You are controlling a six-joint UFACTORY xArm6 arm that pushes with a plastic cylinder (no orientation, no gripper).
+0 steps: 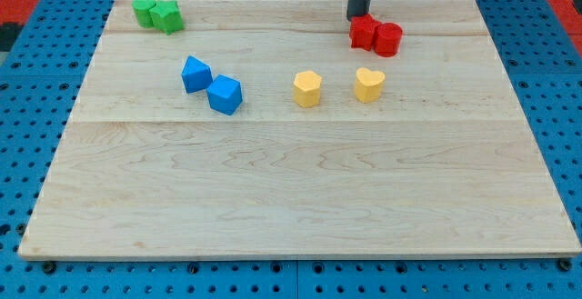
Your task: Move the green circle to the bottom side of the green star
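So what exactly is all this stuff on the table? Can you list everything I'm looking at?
green blocks: 2, green, touching side by side at the board's top left corner; which is the circle and which the star is hard to tell
red blocks: 2, red, touching, near the view's top, right of centre
blue blocks: 2, blue, close together, left of centre
yellow blocks: 2, yellow, apart from each other, around the centre; the right one looks heart-shaped
wooden board: 1, pale wood, under all the blocks
pegboard: 1, blue, around the board
my tip: 1, dark rod, at the top edge of the left red block, far from the green blocks
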